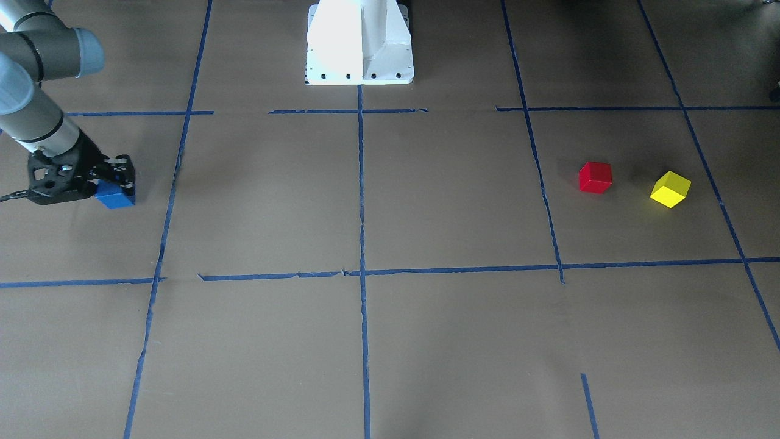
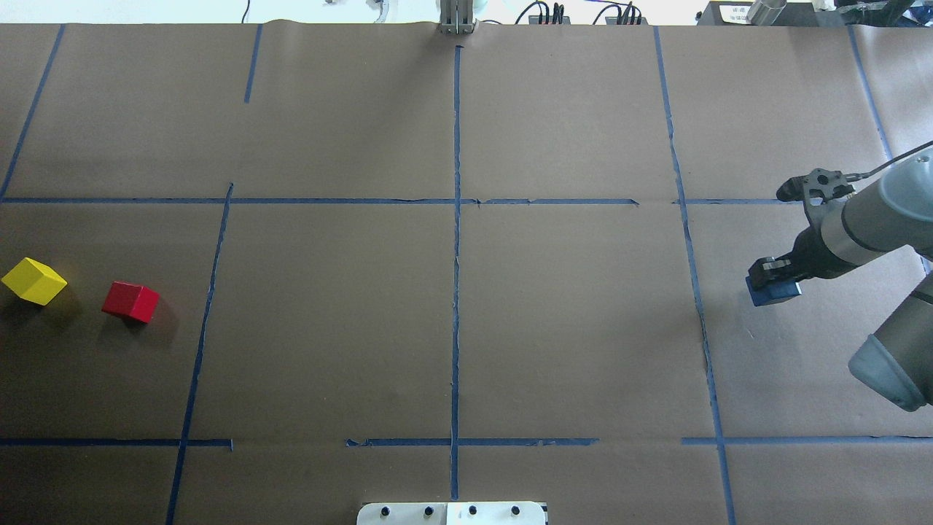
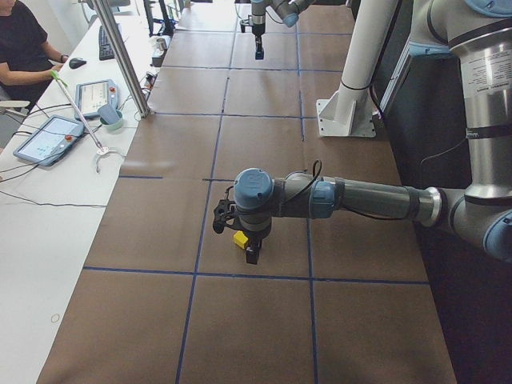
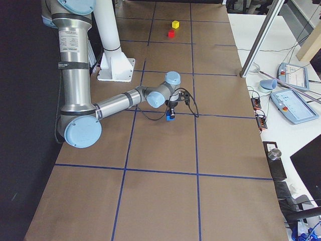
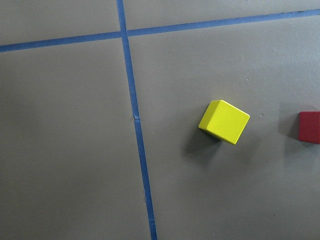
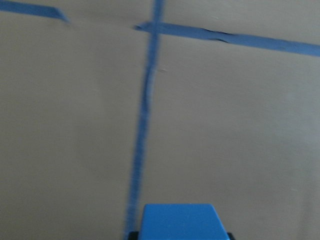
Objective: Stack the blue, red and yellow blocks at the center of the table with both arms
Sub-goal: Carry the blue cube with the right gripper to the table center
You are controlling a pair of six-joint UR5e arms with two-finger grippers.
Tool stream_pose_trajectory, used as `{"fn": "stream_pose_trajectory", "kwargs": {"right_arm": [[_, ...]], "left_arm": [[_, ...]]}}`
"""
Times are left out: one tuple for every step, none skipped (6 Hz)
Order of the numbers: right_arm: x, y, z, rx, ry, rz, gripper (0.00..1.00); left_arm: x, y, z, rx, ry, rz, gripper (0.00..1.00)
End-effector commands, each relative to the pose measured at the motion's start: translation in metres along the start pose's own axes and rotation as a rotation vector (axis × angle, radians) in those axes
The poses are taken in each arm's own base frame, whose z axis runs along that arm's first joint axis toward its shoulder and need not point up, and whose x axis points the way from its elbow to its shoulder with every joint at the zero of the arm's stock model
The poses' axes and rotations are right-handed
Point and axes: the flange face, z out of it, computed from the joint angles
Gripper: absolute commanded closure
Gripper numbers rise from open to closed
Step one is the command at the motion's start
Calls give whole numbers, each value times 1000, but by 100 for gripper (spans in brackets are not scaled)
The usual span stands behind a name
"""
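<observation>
Silver-grey tubular arms (image 4: pixel 118 102) — pale blue joint caps (image 4: pixel 79 133), black cables (image 1: pixel 12 196).

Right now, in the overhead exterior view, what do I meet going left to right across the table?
yellow block → red block → white pedestal base at the bottom edge → blue block, gripped by the right end effector
</observation>
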Motion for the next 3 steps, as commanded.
{"fn": "stream_pose_trajectory", "kwargs": {"right_arm": [[-156, -12, -18, 1, -142, 52, 100], [-227, -16, -25, -14, -141, 80, 100], [-287, -23, -16, -7, -127, 138, 100]], "left_arm": [[0, 0, 0, 0, -1, 2, 0], [0, 0, 0, 0, -1, 6, 0], [1, 0, 0, 1, 0, 7, 0]]}}
